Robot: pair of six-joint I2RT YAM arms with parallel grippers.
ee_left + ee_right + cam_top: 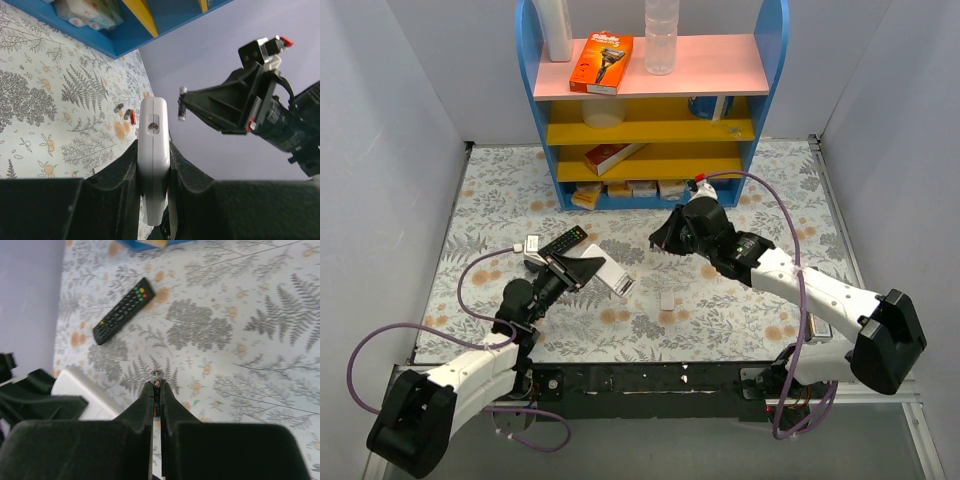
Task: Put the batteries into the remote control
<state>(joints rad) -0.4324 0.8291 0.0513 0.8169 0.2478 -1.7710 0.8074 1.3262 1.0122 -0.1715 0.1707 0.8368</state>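
Overhead, the flower-print table (pixel 780 200) offered open room between the blue shelf (pixel 528 110) at its far edge and the arms' bases. The left gripper (pixel 152 165) clamped the white remote control (pixel 152 125) by its front and back, raised off the cloth, probably to present it for loading. Just apart from it, the right gripper (pixel 157 390) pinched one battery (pixel 158 376), its end protruding. A black remote (pixel 122 311) lay aside, and spare batteries (pixel 126 114) sat near the shelf's foot.
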